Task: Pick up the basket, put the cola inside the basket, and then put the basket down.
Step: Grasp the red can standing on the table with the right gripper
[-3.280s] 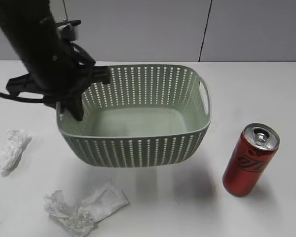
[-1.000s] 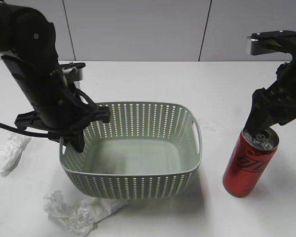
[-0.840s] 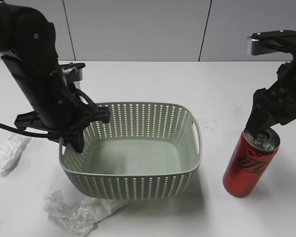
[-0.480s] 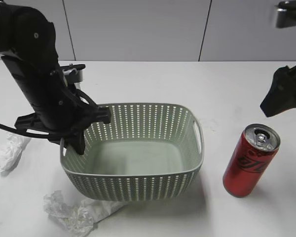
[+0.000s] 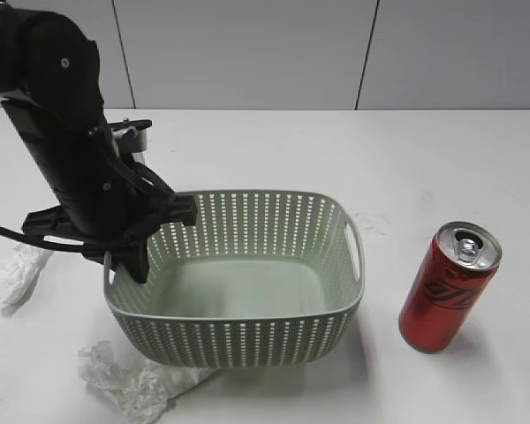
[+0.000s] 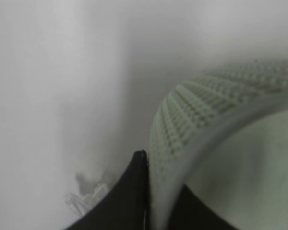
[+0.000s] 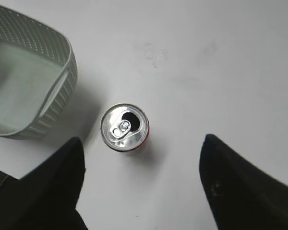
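Your left gripper [image 5: 131, 256] is clamping the left wall of the basket [image 5: 247, 327], one finger [image 6: 129, 187] outside and one inside the rim. The basket is sitting low over the table [image 5: 274, 150], its front-left corner overlapping a crumpled paper wad [image 5: 128, 382]; a 2nd wad [image 5: 16, 269] is lying further left. The cola [image 5: 449, 287] is standing upright to the basket's right, apart from it, w/ nothing between them. Your right gripper [image 7: 141, 187] is hanging spread wide above the can [image 7: 125, 128], not touching it.
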